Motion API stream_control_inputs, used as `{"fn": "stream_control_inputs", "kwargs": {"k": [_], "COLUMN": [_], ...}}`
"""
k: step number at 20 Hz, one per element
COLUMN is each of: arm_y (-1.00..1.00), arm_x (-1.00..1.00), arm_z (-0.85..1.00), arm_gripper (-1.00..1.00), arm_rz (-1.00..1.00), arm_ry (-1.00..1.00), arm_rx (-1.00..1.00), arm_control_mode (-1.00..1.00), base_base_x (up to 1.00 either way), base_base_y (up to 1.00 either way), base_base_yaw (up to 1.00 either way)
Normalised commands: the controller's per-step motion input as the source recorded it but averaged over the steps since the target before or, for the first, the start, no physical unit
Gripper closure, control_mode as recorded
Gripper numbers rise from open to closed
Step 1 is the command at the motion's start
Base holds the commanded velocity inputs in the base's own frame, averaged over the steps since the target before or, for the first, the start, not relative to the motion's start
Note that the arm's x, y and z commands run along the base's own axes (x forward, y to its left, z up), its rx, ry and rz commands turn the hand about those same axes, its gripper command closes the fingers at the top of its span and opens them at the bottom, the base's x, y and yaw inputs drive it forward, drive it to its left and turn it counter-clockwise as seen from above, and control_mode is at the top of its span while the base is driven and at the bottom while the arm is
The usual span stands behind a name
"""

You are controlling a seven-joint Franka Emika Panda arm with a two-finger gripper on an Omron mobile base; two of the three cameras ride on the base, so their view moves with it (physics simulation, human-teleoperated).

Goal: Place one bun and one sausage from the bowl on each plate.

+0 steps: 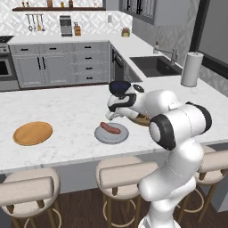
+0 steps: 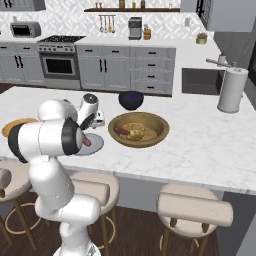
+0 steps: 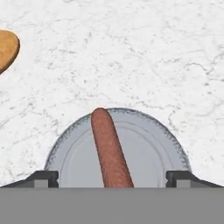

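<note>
- Tool (image 3: pixel 112 177) stands wide, holding nothing, fingertips (image 3: pixel 43 176) at the frame's lower corners.
- Sausage (image 3: pixel 109 148) lies on the grey plate (image 3: pixel 153 144), lower centre.
- Orange-brown plate (image 1: pixel 32 133) sits lower left on the bench (image 1: pixel 67 111).

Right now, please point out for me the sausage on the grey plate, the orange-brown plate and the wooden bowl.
sausage (image 1: pixel 110 128), left base view, middle of its length.
orange-brown plate (image 1: pixel 32 133), left base view, centre of its flat face.
wooden bowl (image 2: pixel 162 126), right base view, right side of its thick rim.
</note>
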Motion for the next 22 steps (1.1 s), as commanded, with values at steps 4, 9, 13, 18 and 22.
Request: {"fn": "stream_control_inputs", "kwargs": {"k": [4, 9, 13, 18, 22], "arm_y": [-0.46, -0.83, -0.98, -0.88, -0.99], "arm_x": [-0.11, 0.0, 0.0, 0.07, 0.0], "arm_z": [0.95, 0.54, 0.3, -0.13, -0.34], "arm_gripper": [-1.0, -1.0, -1.0, -1.0, -1.0], "arm_rz": [-0.27, -0.35, -0.33, -0.22, -0.19], "arm_ry": [0.09, 0.24, 0.24, 0.1, 0.01], "arm_rx": [0.03, 0.0, 0.0, 0.0, 0.0], "arm_control_mode": [-1.0, -1.0, -1.0, -1.0, -1.0], "base_base_x": [0.0, 0.0, 0.0, 0.0, 0.0], "base_base_y": [0.0, 0.0, 0.0, 0.0, 0.0], "base_base_yaw": [0.0, 0.0, 0.0, 0.0, 0.0]}}
